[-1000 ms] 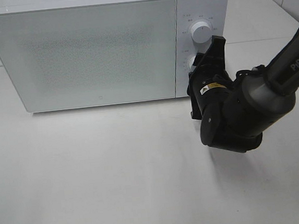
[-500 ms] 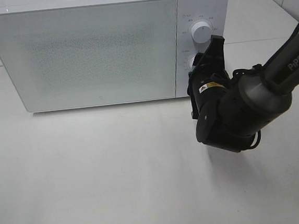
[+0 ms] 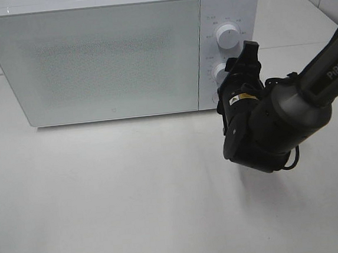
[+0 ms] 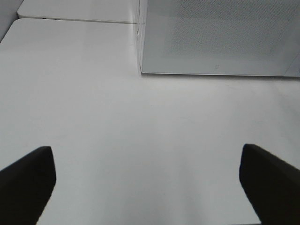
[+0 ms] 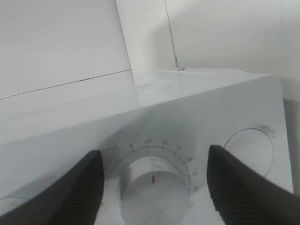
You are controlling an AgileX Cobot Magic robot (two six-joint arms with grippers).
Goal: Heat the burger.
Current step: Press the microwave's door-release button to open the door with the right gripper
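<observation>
The burger is out of view; the white microwave (image 3: 103,55) stands with its door shut. My right gripper (image 3: 237,72) is at the control panel, open, with a dark finger (image 5: 70,192) on each side of the lower knob (image 5: 152,192) and a gap showing on both sides. That lower knob (image 3: 220,73) sits just left of the gripper in the high view, under the upper knob (image 3: 227,36). My left gripper (image 4: 147,187) hangs over bare table in front of the microwave, open, with nothing between its fingers.
The microwave fills the back of the white table (image 3: 116,196). My right arm (image 3: 275,123) reaches in from the right edge, low in front of the panel. A round button (image 5: 248,150) lies beside the lower knob.
The right gripper's jaws have spread apart from the lower knob, and the gripper has shifted slightly right, so more of the knob shows. The left gripper has stayed still.
</observation>
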